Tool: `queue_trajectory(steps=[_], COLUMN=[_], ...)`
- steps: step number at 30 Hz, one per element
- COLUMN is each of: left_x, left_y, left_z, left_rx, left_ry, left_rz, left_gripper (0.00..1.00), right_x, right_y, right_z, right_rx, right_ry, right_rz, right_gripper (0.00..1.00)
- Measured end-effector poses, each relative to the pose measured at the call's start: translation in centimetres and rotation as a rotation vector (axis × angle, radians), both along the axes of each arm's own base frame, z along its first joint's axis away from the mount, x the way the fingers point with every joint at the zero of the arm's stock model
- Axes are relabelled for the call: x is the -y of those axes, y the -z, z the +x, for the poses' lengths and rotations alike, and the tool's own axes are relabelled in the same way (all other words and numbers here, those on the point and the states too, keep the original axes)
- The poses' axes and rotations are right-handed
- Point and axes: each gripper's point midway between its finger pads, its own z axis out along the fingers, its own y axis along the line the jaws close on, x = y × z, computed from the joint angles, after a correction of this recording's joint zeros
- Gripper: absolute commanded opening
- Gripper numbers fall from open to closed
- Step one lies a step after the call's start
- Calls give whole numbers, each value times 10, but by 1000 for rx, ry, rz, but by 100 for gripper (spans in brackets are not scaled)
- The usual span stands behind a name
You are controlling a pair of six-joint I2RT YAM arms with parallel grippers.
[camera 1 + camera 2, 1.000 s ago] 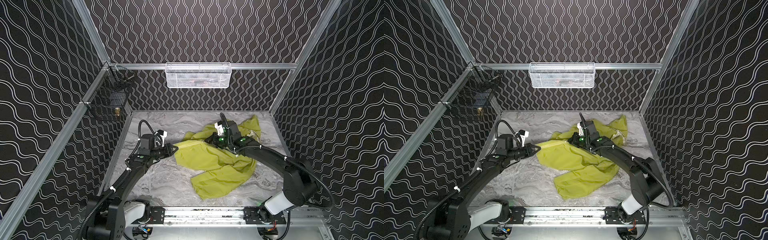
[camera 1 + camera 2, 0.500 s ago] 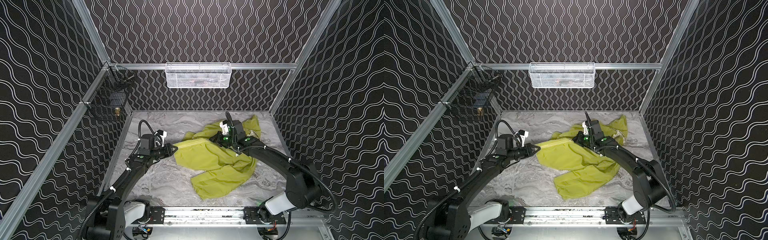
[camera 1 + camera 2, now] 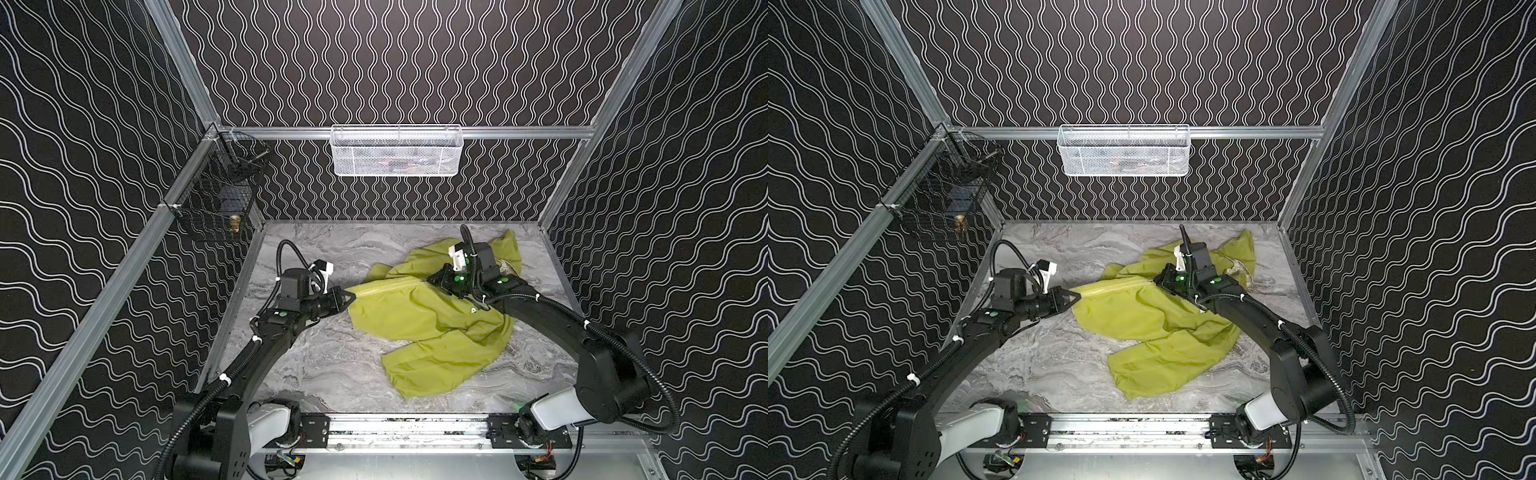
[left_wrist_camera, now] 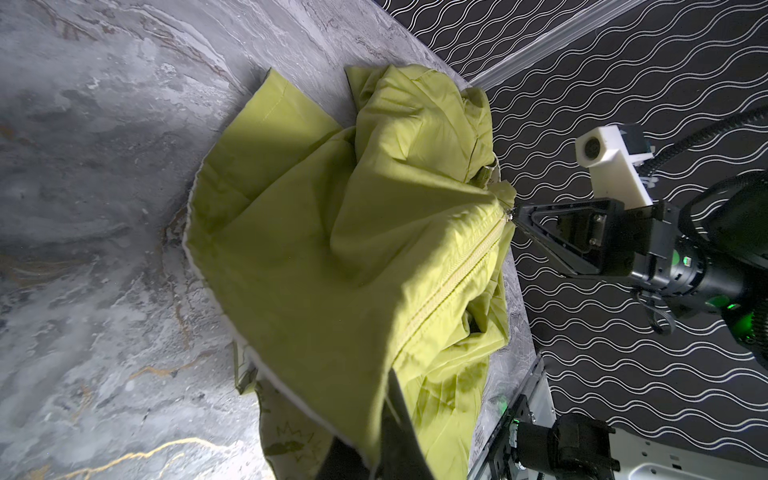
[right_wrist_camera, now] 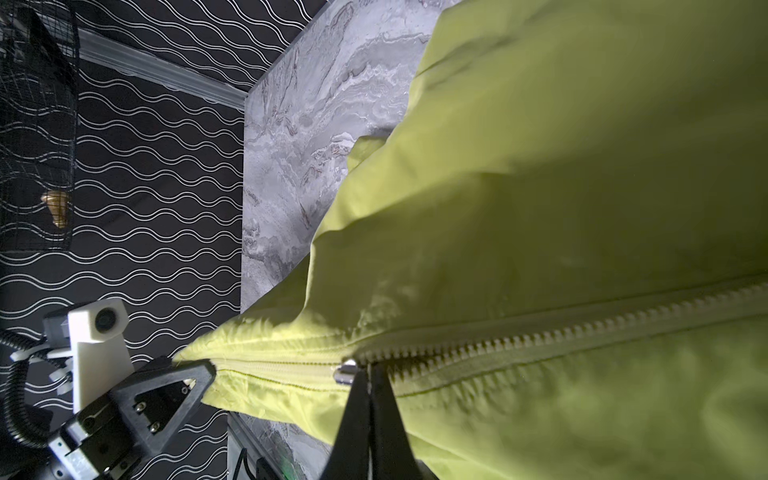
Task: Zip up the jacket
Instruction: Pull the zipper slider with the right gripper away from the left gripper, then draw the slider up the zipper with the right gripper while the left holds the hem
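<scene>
A big yellow-green jacket (image 3: pixel 419 324) (image 3: pixel 1142 320) of thin, crinkly fabric lies rumpled on the grey marbled desk (image 3: pixel 332 365), over on its right half and toward the back. One broad flap trails out toward the front of the desk. Another part reaches into the back right corner, where a sliver of cream lining (image 3: pixel 509 266) peeks out. From the left wrist camera that lining (image 4: pixel 286 444) shows a faint darker print, and a white edge runs along the hem.

The jacket's left end is held up off the desk, drawn into a straight ridge between the two arms. The long pale zipper (image 3: pixel 390 286) (image 3: pixel 1113 286) runs right along that ridge. The left fingers (image 3: pixel 347 297) (image 3: pixel 1069 297) (image 5: pixel 195 376) are pressed together on the very tip of the fabric, at the zipper's end. The right fingers (image 3: pixel 435 280) (image 3: pixel 1160 279) (image 4: pixel 524 216) (image 5: pixel 353 424) are closed tight on the small silver zipper slider (image 5: pixel 345 371) (image 4: pixel 509 214).

Between the two grips the zipper lies flat and joined. On the far side of the slider the chunky teeth (image 5: pixel 540 332) stand out, with a dark gap right beside the slider. The cloth around it sags in soft folds, bright where the light hits and olive in the creases
</scene>
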Motion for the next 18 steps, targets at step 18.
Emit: queue_trajectory(steps=[18], left_x=[0], left_y=[-1], left_z=[0], left_rx=[4], left_ry=[-3], left_rz=[1], left_gripper=[0], right_x=[26], right_y=[4], right_z=[6], right_rx=[-13], right_ry=[60], right_rz=[-9], right_gripper=[0])
